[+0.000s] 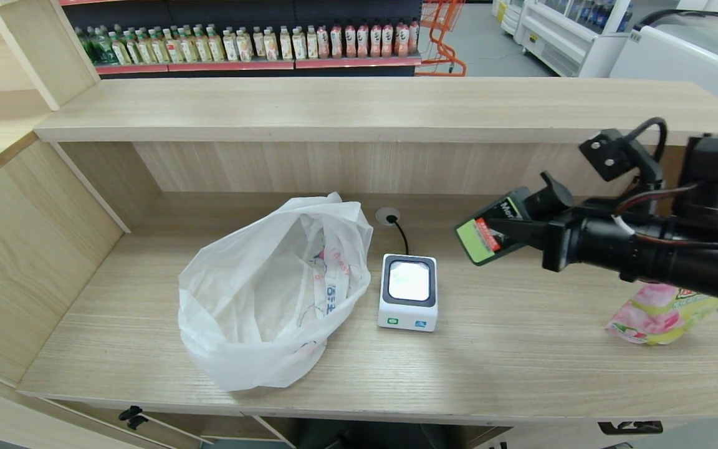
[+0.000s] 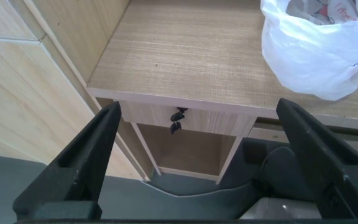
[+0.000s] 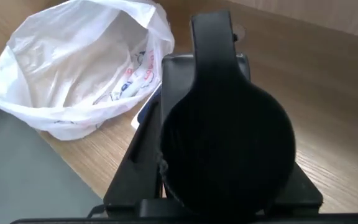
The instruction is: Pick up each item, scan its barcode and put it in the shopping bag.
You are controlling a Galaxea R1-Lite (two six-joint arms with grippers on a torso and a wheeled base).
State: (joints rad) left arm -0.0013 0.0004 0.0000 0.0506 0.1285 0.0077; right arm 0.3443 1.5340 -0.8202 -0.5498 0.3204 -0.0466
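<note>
Holding dark box clamped in right hand above table, just right of scanner — scan judged pending. Open shopping bag beside scanner, contents unclear. Also left: pink pouch on table — untouched. Left hand apart, empty.

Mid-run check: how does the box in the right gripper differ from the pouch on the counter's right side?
The box is held in the air by the right gripper; the pouch lies on the counter. The box is dark with a green and red label; the pouch is pink and pale green. The box is nearer the scanner. Both are outside the shopping bag.
</note>
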